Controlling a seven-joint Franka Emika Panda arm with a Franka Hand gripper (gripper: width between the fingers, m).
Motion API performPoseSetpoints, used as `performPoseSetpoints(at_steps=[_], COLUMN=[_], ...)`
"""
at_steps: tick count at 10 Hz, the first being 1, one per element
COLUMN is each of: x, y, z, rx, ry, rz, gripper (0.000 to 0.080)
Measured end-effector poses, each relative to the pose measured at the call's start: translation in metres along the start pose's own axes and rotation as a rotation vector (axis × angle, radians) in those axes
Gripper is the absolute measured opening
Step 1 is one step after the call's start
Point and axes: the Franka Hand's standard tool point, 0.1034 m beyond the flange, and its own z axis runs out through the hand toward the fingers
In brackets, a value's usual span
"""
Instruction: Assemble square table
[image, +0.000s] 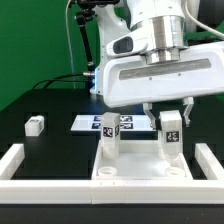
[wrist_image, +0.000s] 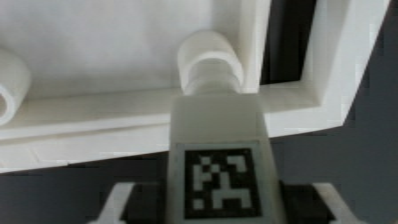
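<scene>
Two legs (image: 110, 135) upright on tabletop (image: 135, 172); jaws clamp the leg (image: 172, 140) at its corner on the exterior view's right, axis vertical, straight under gripper (image: 171, 121).

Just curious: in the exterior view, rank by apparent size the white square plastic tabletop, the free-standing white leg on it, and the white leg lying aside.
1. White square tabletop
2. Free-standing leg
3. Lying leg
The legs' order is unsure: the lying one sits farther back.
</scene>
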Motion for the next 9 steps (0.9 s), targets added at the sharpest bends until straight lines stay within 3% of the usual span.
performPoseSetpoints(at_steps=[1, 3, 6, 9], x=[-0.002, 0.007, 0.006, -0.005], y=[-0.008, -0.009, -0.008, -0.004], z=[-0.002, -0.007, -0.005, 0.007], rx=[-0.017, -0.041, -0.045, -0.053], ry=[0.022, 0.064, 0.064, 0.045], rz=[-0.027, -0.053, -0.060, -0.062], gripper=[0.0290, 0.0290, 0.0290, 0.0290])
